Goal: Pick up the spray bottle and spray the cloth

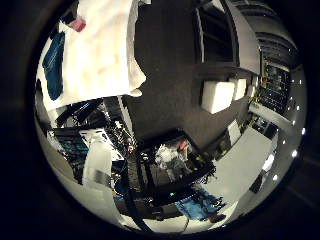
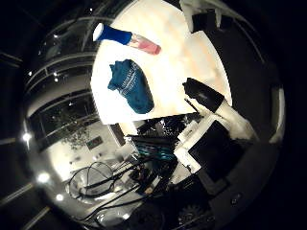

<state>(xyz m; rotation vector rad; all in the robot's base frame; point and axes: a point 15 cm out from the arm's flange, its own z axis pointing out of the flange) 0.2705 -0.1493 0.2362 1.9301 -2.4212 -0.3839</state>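
Note:
The spray bottle [image 2: 127, 38], with a blue head and a pink body, lies on its side on the white table [image 2: 182, 57]. A teal cloth [image 2: 131, 84] lies crumpled on the table close beside it. The cloth also shows in the right little finger side palm view [image 1: 52, 62], with a bit of the pink bottle [image 1: 75, 22] past it. My right hand [image 2: 203, 96] is well above the table, away from both things. One black and white finger reaches out straight over the table's edge.
The white table's edge [image 1: 120, 85] drops to a dark floor [image 1: 170, 60]. Beyond the table stand desks, chairs and equipment [image 2: 153, 144]. A white box-like piece [image 1: 218, 95] stands by a dark cabinet.

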